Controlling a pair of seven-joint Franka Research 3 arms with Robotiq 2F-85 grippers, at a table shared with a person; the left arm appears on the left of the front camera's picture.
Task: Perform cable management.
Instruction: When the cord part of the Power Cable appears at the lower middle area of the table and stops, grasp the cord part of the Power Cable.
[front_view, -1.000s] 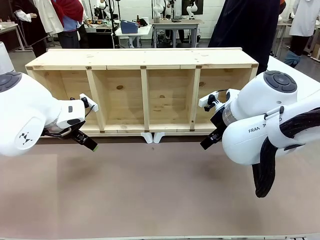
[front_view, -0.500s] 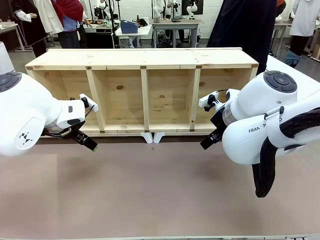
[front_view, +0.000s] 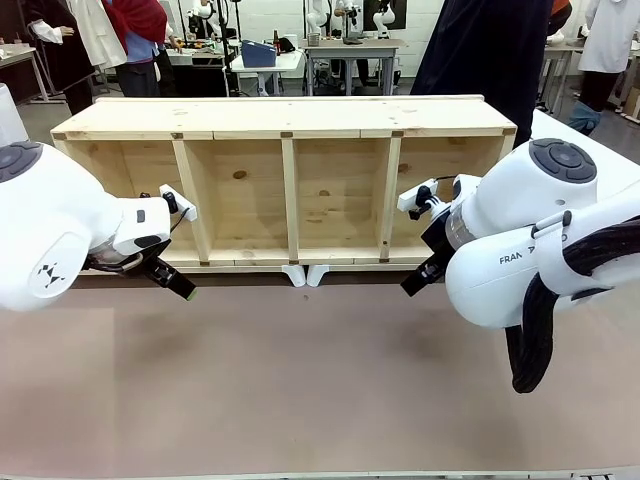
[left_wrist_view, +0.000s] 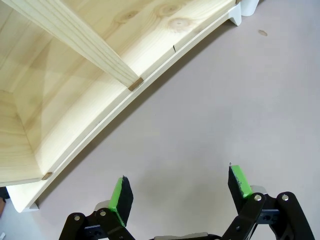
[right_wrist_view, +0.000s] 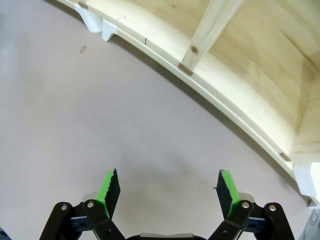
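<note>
The cable is out of view. My left gripper (front_view: 178, 285) hovers low at the table's left, just in front of the wooden shelf (front_view: 290, 130); in the left wrist view it (left_wrist_view: 180, 192) is open, its green pads wide apart over bare table. My right gripper (front_view: 415, 282) hangs at the right in front of the shelf's right compartments. Seen from its own wrist, the right gripper (right_wrist_view: 167, 192) is open too, with nothing between the pads.
The long wooden shelf, on its side with several open compartments, spans the back of the brown table (front_view: 300, 380). Two white feet (front_view: 306, 275) sit under its middle. A person in dark clothes (front_view: 490, 50) stands behind it. A thick braided hose (front_view: 535, 330) hangs from the right arm.
</note>
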